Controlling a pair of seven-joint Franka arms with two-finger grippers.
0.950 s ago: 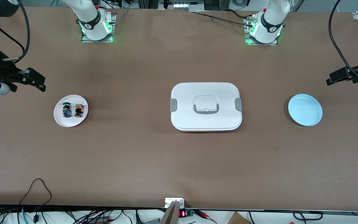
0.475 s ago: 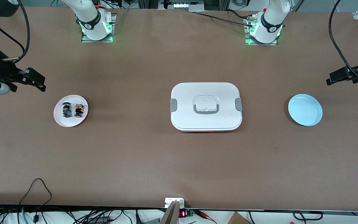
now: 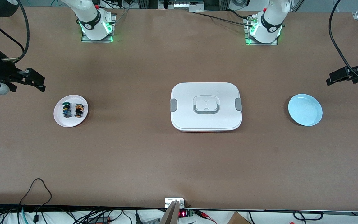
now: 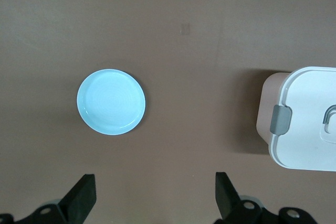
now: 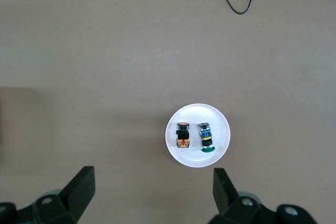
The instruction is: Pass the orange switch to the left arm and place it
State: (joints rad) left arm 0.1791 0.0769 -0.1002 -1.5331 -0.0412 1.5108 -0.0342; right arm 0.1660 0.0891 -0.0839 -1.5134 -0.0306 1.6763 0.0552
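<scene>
Waiting above the brown counter (image 3: 154, 161), both arms are at the very start of the job: nothing has been picked up yet. The big white rounded-rectangular lidded box (image 3: 206, 106) with grey side clips sits shut in the middle of the counter, between the two plates; what it holds cannot be told. Toward the left arm's end lies a pale blue round plate (image 3: 305, 109), with nothing in it. Toward the right arm's end lies a white round plate (image 3: 71, 110) carrying two small push-button switches side by side: the orange switch (image 3: 79, 110) with its black body, and a green-capped switch (image 3: 66, 110) just beside it, apparently not touching.

The right tool (image 5: 149, 182) hangs high over the counter close to the white plate, fingers spread wide and holding nothing. The left tool (image 4: 152, 184) hangs near the blue plate, likewise spread and empty.

The next move probably calls for the right tool to drop onto the orange-capped switch alone, leaving its green neighbour undisturbed, then carry it clear of the box for a handover.
</scene>
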